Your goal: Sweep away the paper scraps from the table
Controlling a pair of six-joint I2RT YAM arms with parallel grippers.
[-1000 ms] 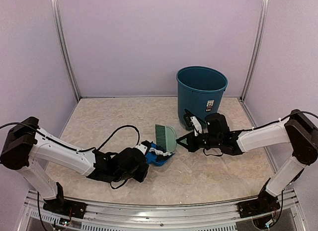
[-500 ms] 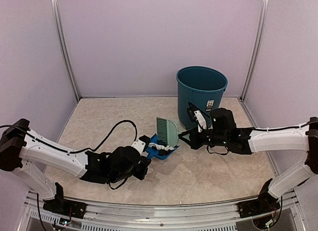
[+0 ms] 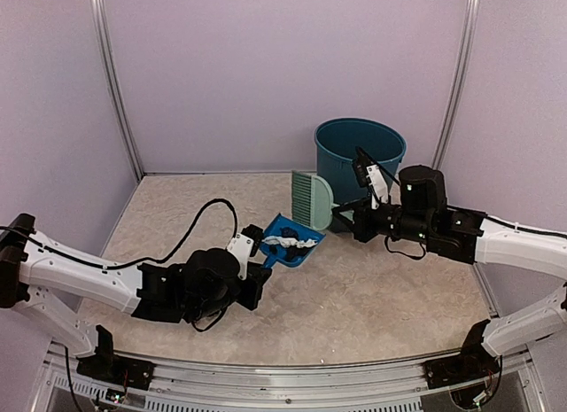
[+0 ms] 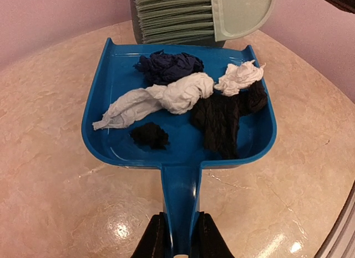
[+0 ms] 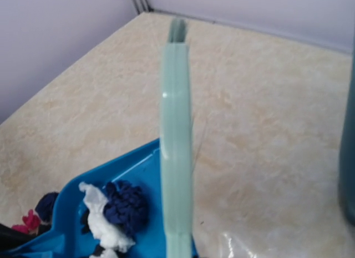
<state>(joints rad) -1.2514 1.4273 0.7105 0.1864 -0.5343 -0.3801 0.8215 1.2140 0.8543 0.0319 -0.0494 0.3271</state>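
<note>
Within lilac walls sits the beige marbled worktop [image 3: 372, 297]. Most of the crumpled paper scraps [image 4: 183, 97] lie in the blue plastic dustpan [image 4: 97, 111], which the left pincer [image 4: 176, 244], clamped on its handle, has carried nearer the teal bin [image 3: 354, 168]. The right pincer [image 3: 347, 220], gripping the pale green brush [image 3: 312, 199], has lifted clear. Tipping remains.

The dustpan [image 3: 288, 259] holds paper scraps [image 3: 289, 244] — brush [image 3: 312, 199] beside bin [image 3: 341, 177].

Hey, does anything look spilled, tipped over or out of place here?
A few pink and dark scraps lie outside the dustpan. The other paper scraps lie inside the blue dustpan, which the left gripper holds by its handle. The right gripper holds the brush upright at the pan's mouth, and the bin stands upright.
</note>
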